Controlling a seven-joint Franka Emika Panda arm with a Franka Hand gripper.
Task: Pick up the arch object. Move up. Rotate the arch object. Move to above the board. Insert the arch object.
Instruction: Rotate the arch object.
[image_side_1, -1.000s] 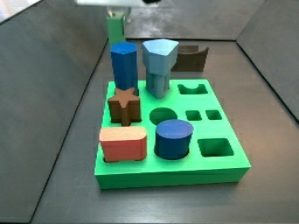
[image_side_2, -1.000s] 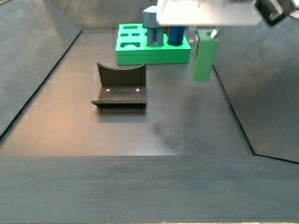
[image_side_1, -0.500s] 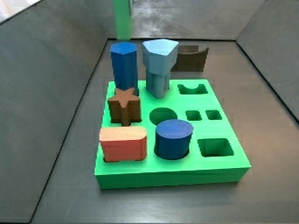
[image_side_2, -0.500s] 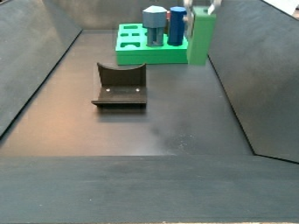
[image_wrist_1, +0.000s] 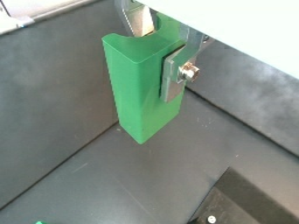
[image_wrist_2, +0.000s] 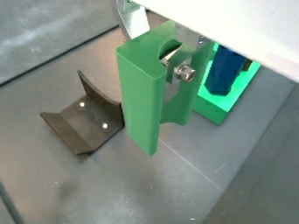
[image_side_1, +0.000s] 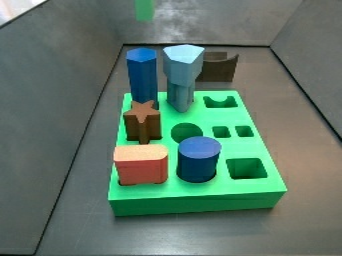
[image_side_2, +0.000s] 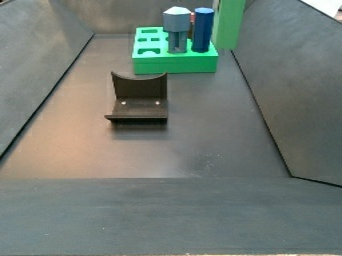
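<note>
Risen since half a second ago: green arch block (image_wrist_1: 138, 83) now mostly above the frame in both side views, only a sliver at the top edge (image_side_1: 144, 9) and a lower part showing beside the blue pegs (image_side_2: 231, 22); a second ago hung lower, with the gripper body visible. Gripper (image_wrist_1: 158, 54) seen only in both wrist views, closed on the block's upper part, one silver finger plate (image_wrist_1: 177, 72) flat against a side face, other finger (image_wrist_1: 139, 19) at the opposite side; same grip in (image_wrist_2: 177, 66). Block held upright, well clear of the dark floor (image_wrist_1: 70, 149), lower end free. Green board (image_side_1: 254, 192) flat on the floor near the back wall, block up near its back end, exact spot over it cannot be told. On board: dark blue hexagonal peg (image_side_1: 142, 75) and grey-blue peg (image_side_1: 182, 75) at the back, brown star piece (image_side_1: 143, 119), salmon block (image_side_1: 140, 164) at front left corner, blue cylinder (image_side_1: 199, 158) beside it. Open holes along right edge. Dark brown notched block (image_side_1: 219, 67) behind the board. Fixture (image_side_2: 136, 98) on the floor mid-left, apart from board; also in a wrist view (image_wrist_2: 82, 122).
</note>
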